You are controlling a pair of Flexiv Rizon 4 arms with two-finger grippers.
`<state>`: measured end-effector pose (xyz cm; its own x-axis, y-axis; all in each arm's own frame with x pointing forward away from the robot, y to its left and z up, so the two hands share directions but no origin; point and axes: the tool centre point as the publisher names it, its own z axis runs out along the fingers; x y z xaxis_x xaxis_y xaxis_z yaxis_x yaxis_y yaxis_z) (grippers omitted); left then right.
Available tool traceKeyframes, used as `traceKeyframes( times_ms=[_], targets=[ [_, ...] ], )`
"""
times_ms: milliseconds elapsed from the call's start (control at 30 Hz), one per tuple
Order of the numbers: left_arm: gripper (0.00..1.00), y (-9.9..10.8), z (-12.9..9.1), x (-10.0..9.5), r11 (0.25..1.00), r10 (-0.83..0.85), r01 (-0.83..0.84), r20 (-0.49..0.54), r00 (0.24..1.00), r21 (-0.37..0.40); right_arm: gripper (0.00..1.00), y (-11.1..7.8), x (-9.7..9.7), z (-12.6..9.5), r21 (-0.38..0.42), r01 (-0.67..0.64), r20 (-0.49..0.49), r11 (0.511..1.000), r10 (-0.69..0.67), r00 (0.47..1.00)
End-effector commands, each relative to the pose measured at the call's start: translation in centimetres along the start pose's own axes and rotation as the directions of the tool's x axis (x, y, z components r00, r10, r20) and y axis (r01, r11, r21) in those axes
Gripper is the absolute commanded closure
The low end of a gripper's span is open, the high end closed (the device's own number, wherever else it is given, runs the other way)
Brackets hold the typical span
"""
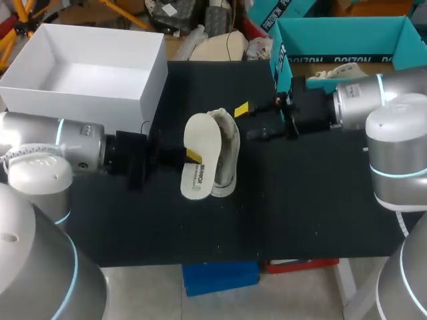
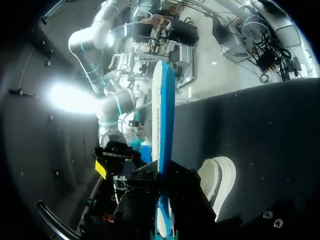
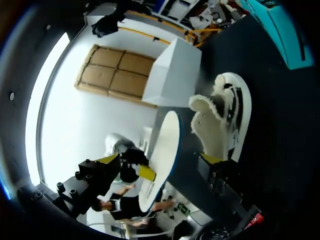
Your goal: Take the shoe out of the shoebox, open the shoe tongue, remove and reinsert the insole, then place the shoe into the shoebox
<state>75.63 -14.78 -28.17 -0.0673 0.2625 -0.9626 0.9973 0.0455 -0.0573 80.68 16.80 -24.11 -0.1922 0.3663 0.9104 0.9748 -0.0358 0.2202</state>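
Note:
A white shoe (image 1: 227, 150) stands upright in the middle of the black table (image 1: 300, 213). The white insole (image 1: 197, 143) is out of the shoe and is held up in the air just beside it, with my left gripper (image 1: 191, 157) shut on its lower half. In the left wrist view the insole (image 2: 163, 110) rises edge-on from my left gripper (image 2: 164, 175), showing a blue underside, and the shoe (image 2: 220, 175) stands beside it. My right gripper (image 1: 252, 121) hangs open just right of the shoe. In its own view the right gripper (image 3: 160, 160) has the insole (image 3: 165, 140) between its spread fingers, and the shoe (image 3: 225, 115) is beyond.
The open white shoebox (image 1: 87, 73) stands at the back left, also in the right wrist view as the shoebox (image 3: 172, 75). A teal box (image 1: 340, 40) stands at the back right, just behind my right arm. Bare black table lies in front of the shoe.

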Motion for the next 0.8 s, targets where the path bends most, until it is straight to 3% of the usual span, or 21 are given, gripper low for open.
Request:
traceKeyframes(
  times_ms=[33, 267, 567, 800],
  targets=[
    [1.0, -0.8, -0.2, 0.6, 0.994, -0.01, 0.018, -0.067, 0.998, 0.112, 0.0, -1.1, 0.3, -1.4, 0.006, 0.014, 0.016, 1.0, -0.014, 1.0],
    [1.0, -2.0, 1.2, 1.4, 0.982, -0.042, 0.07, -0.163, 0.986, 0.175, 0.0, -3.8, 0.4, -3.8, -0.024, 0.025, 0.055, 0.999, -0.024, 0.998],
    [1.0, -2.7, 1.3, 2.3, 0.981, -0.097, 0.145, -0.324, 0.941, 0.127, 0.0, -6.0, 0.8, -6.3, -0.051, 0.03, 0.119, 0.998, -0.024, 0.993],
    [1.0, -2.4, 1.3, 2.8, 0.977, -0.113, 0.168, -0.349, 0.93, 0.133, 0.0, -7.2, 1.1, -7.7, -0.055, 0.026, 0.15, 0.998, -0.018, 0.989]
  ],
)
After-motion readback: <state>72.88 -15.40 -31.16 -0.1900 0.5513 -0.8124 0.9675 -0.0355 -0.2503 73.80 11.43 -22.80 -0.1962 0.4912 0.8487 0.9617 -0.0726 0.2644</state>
